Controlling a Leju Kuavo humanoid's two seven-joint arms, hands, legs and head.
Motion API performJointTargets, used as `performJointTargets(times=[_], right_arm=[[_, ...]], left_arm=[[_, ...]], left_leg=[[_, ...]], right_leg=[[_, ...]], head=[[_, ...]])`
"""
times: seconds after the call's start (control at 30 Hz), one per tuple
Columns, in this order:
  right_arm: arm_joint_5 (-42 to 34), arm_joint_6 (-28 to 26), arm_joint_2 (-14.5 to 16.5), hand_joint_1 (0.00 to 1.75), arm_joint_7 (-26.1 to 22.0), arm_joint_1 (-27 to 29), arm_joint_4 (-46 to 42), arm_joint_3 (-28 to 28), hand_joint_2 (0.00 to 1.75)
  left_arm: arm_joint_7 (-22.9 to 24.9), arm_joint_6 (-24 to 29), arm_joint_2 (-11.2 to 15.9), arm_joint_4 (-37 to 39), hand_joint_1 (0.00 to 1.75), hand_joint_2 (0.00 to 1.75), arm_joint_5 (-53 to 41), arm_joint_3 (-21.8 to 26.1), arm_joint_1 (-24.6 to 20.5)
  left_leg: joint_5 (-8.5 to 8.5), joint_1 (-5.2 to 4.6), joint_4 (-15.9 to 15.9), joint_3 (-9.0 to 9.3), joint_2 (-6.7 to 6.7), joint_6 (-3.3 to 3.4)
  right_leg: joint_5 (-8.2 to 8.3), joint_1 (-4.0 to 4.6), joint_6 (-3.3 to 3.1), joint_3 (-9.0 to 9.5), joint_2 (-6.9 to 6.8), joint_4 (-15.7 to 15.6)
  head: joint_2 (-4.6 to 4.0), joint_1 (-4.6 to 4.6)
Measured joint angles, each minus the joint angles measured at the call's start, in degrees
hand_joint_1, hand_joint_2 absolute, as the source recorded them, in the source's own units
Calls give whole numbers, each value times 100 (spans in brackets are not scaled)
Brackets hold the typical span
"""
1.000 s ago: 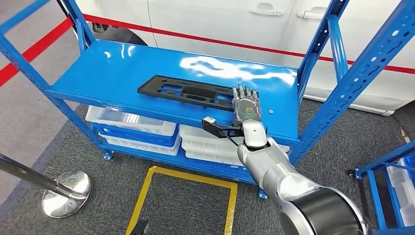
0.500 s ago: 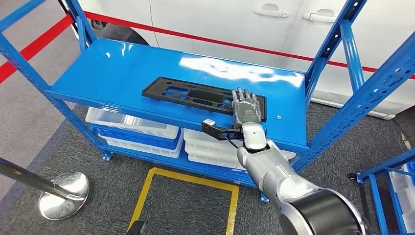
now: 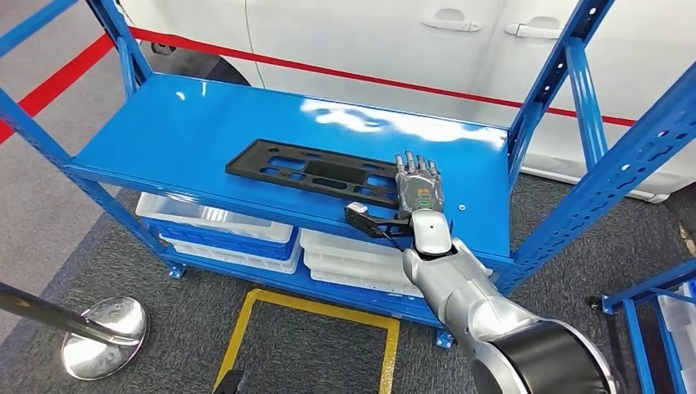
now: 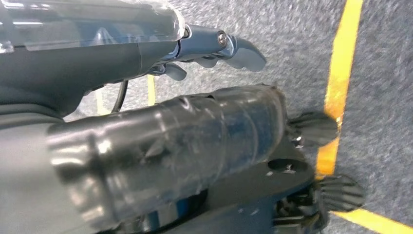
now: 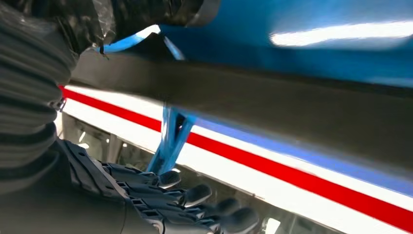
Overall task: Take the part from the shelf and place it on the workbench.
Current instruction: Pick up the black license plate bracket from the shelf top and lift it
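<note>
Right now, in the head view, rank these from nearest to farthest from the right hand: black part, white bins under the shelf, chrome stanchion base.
1. Black part: under the right hand, on the shelf top.
2. White bins: lower level, below the hand.
3. Chrome stanchion base: floor, far left.

I see the part (image 3: 316,172), a flat black elongated panel with cut-out slots, lying flat on the blue shelf (image 3: 189,123), its long axis running 10-to-4 o'clock.
</note>
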Motion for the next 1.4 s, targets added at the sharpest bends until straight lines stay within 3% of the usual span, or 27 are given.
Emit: performJointTargets(times=[0.07,0.13,0.17,0.2,0.23,0.3,0.37,0.47,0.53,0.63,0.67,0.7,0.73,0.83,0.87,0.93,1.0,1.07,1.13,1.2,1.23,1.27,1.33,1.4], right_arm=[[-5,-1,3,0,0,-14,-2,-8,175],[-15,-2,3,0,-6,-1,-1,-21,175],[-21,-2,3,0,-10,15,-1,-33,175],[-27,-4,3,0,-14,31,-1,-48,175],[-37,-7,3,0,-17,43,-1,-63,175],[-73,-21,3,0,-31,56,-1,-100,175],[-120,-47,-1,0,-55,67,-1,-143,175],[-219,-90,-3,0,-119,126,-1,-237,175],[-315,-104,-6,0,-189,159,-1,-326,175],[-420,-118,-11,0,-281,246,3,-452,175],[-446,-136,-14,0,-306,293,5,-484,175],[-478,-158,-17,0,-336,327,7,-517,175],[-517,-179,-19,0,-372,347,8,-547,175],[-676,-207,-16,0,-535,349,2,-643,175],[-724,-211,-12,0,-585,350,0,-675,175],[-788,-215,-4,0,-655,355,-3,-727,175],[-832,-212,3,87,-694,359,-4,-767,175],[-895,-204,15,175,-748,377,-4,-812,175],[-974,-202,21,175,-831,425,-3,-864,175],[-1019,-208,22,175,-891,471,-3,-915,175],[-1020,-212,21,175,-897,482,-3,-937,175],[-1008,-214,21,175,-888,486,-3,-952,175],[-964,-222,20,175,-846,483,-5,-972,175],[-903,-237,15,175,-787,477,-14,-986,175]], left_arm=[[-1,13,2,0,0,0,-5,0,-11],[-1,21,4,0,0,0,-10,0,-13],[-1,22,5,0,0,0,-12,0,-5],[-1,22,7,0,0,0,-14,0,5],[-1,22,7,0,0,0,-15,0,13],[-1,22,13,0,0,0,-20,0,9],[-1,22,22,0,0,0,-23,0,-10],[-1,25,27,0,0,0,-27,0,-5],[-1,27,26,0,0,0,-30,0,-5],[-1,28,26,0,0,0,-38,0,-12],[-1,29,26,0,0,0,-39,0,-6],[-1,31,27,0,0,0,-40,0,-1],[-2,33,27,0,0,0,-41,0,3],[-11,33,27,0,0,0,-43,0,-2],[-15,33,27,0,0,0,-43,0,-5],[-19,33,27,0,0,0,-43,0,-8],[-19,33,28,0,0,0,-43,0,-9],[-19,34,29,0,0,0,-43,0,-12],[-19,37,30,0,0,0,-43,0,-7],[-19,39,30,0,0,0,-43,0,8],[-19,40,30,0,0,0,-43,0,15],[-19,41,30,0,0,0,-43,0,17],[-20,43,31,0,0,0,-43,0,9],[-22,44,32,0,0,0,-44,0,-2]], left_leg=[[-244,13,471,-228,6,-43],[-544,17,1174,-623,6,-79],[-599,18,1381,-765,6,-89],[-550,17,1402,-818,7,-93],[-397,17,1212,-762,7,-85],[20,5,445,-448,11,-22],[170,-35,-71,-241,12,48],[252,-47,-155,-198,6,131],[321,-10,-217,-161,15,184],[341,1,-241,-151,22,225],[337,1,-237,-151,23,226],[331,2,-231,-150,22,223],[322,3,-219,-148,20,214],[268,-6,-150,-150,14,156],[253,-15,-131,-156,13,128],[241,-27,-121,-157,12,65],[208,-11,-95,-158,13,5],[-25,4,250,-305,16,-43],[-400,13,974,-636,17,-75],[-538,15,1467,-865,17,-92],[-449,15,1419,-836,17,-89],[-271,15,1147,-695,18,-76],[69,3,337,-281,20,-29],[171,-22,-101,-65,17,23]], right_leg=[[-16,-18,-53,53,1,-24],[-41,-7,-91,65,0,-15],[-50,1,-101,66,2,-8],[-59,7,-106,68,7,1],[-66,10,-105,73,14,9],[-81,15,-85,91,26,22],[-83,16,-38,88,28,26],[-92,20,65,78,27,22],[-235,24,125,9,21,202],[-746,-8,196,-439,7,1190],[-831,-24,213,-571,4,1473],[-815,-39,225,-617,2,1570],[-699,-53,230,-553,-1,1449],[-258,-57,193,3,-10,376],[-211,-45,170,120,-10,155],[-213,-14,121,167,-2,73],[-192,-30,53,186,-5,46],[-167,-56,-15,207,-20,6],[-166,-52,-46,201,-31,2],[-167,-43,-50,193,-30,6],[-168,-41,-50,196,-27,8],[-169,-40,-48,204,-25,9],[-176,-25,-25,218,-20,20],[-174,-7,31,214,-14,24]], head=[[0,-6],[0,-9],[0,-9],[0,-9],[0,-10],[0,-8],[0,-8],[0,-9],[0,-4],[0,1],[0,2],[0,1],[0,2],[0,1],[0,0],[0,-2],[0,-2],[0,-7],[0,-10],[0,-9],[0,-9],[0,-9],[0,-9],[0,-7]])
